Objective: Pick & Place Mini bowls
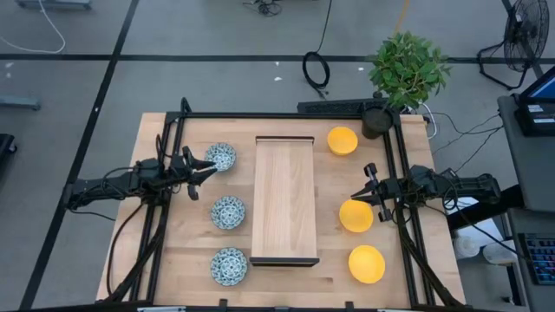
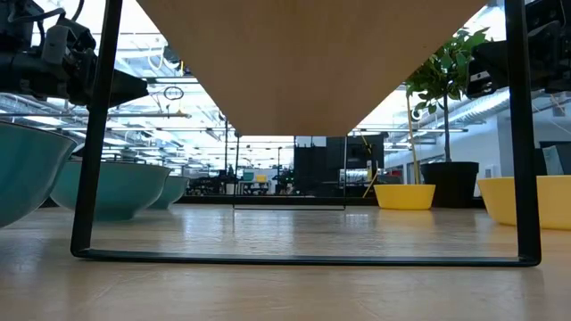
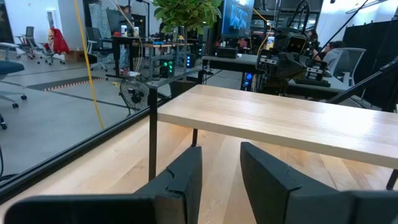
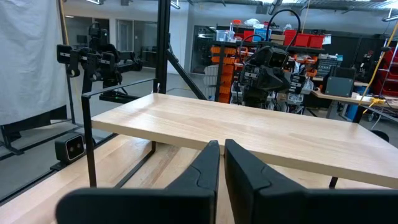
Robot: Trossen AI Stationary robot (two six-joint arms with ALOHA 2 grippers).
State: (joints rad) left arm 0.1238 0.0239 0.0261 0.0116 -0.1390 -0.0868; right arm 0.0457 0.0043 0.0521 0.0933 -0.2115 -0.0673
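Note:
Three patterned mini bowls [image 1: 220, 157] [image 1: 228, 212] [image 1: 229, 266] sit on their bases in a row left of the raised wooden tray [image 1: 284, 199]. Three yellow mini bowls [image 1: 342, 140] [image 1: 356, 216] [image 1: 367, 264] sit to its right. My left gripper [image 1: 208, 167] [image 3: 221, 168] is open, in the air beside the far patterned bowl, pointing at the tray. My right gripper [image 1: 357, 196] [image 4: 222, 155] is shut, in the air just over the far rim of the middle yellow bowl, also pointing at the tray. In the low view the patterned bowls [image 2: 111, 187] and yellow bowls [image 2: 404, 196] show on either side of the tray.
The tray stands on thin black wire legs [image 2: 94, 134] with open room beneath it. A potted plant [image 1: 406, 74] stands at the table's far right corner. Black frame bars [image 1: 286, 114] run along the table's far edge and sides. Bare tabletop lies near the front edge [image 1: 295, 286].

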